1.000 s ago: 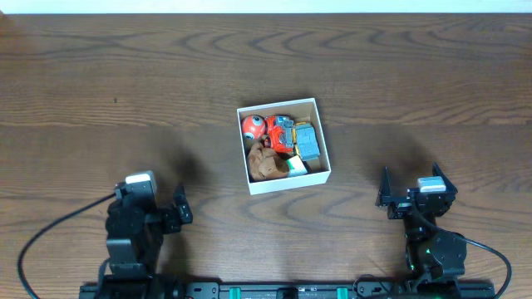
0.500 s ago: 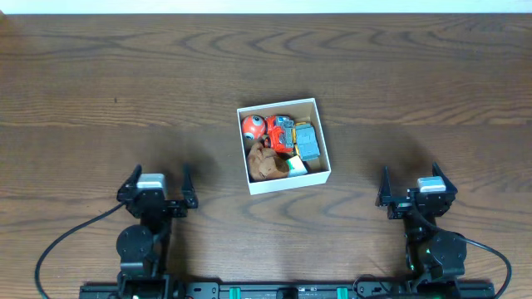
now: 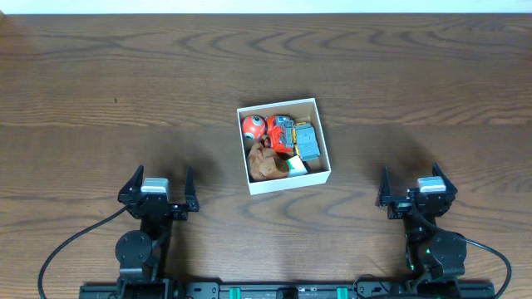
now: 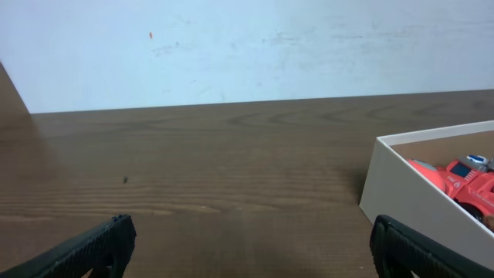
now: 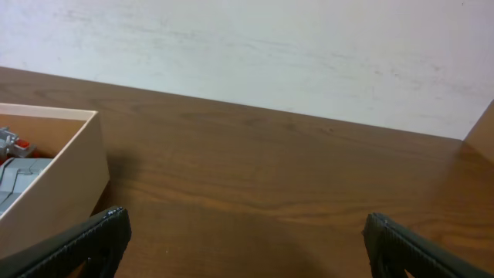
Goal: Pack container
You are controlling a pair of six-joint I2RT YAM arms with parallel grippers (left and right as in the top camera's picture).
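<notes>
Overhead view: the container (image 3: 291,182), a white-walled cardboard box, sits at the middle of the wooden table (image 3: 125,83), holding an orange ball toy (image 3: 253,125), a red toy vehicle (image 3: 281,133), a grey-blue toy (image 3: 306,141) and a brown plush (image 3: 266,164). The left gripper (image 3: 160,182) and right gripper (image 3: 411,185) rest near the table's front edge, well apart from the box on either side. Both have their jaws spread wide and hold nothing.

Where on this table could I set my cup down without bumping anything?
The table is bare wood around the container: the far half, both sides, and the near strip between the left fingers and right fingers. Only the container's inside is crowded with toys.
</notes>
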